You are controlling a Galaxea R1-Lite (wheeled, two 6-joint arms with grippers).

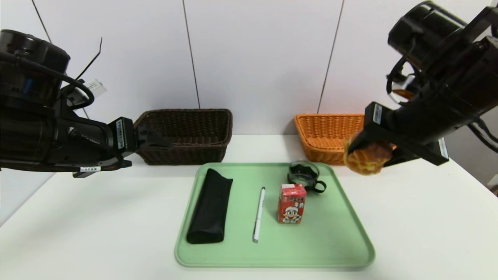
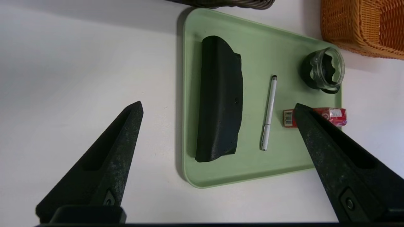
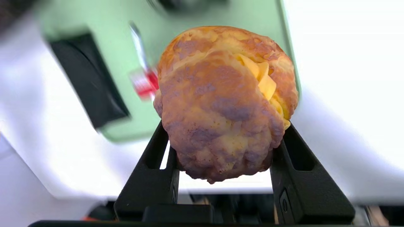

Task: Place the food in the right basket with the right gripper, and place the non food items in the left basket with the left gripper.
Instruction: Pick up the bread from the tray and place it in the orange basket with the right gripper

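My right gripper (image 1: pixel 363 149) is shut on the golden-brown bun (image 1: pixel 367 157) with yellow filling (image 3: pixel 263 83), holding it in the air just in front of the orange basket (image 1: pixel 328 134), off the tray's far right corner. The red drink carton (image 1: pixel 291 203), white pen (image 1: pixel 259 213), black pouch (image 1: pixel 210 205) and glass cup (image 1: pixel 304 174) lie on the green tray (image 1: pixel 334 233). My left gripper (image 2: pixel 217 107) hangs open above the table left of the tray, in front of the dark brown basket (image 1: pixel 186 134).
The white table (image 1: pixel 428 233) runs up to a pale panelled wall (image 1: pixel 256 58). Both baskets stand against that wall behind the tray. The table's right edge (image 1: pixel 476 179) is close to the right arm.
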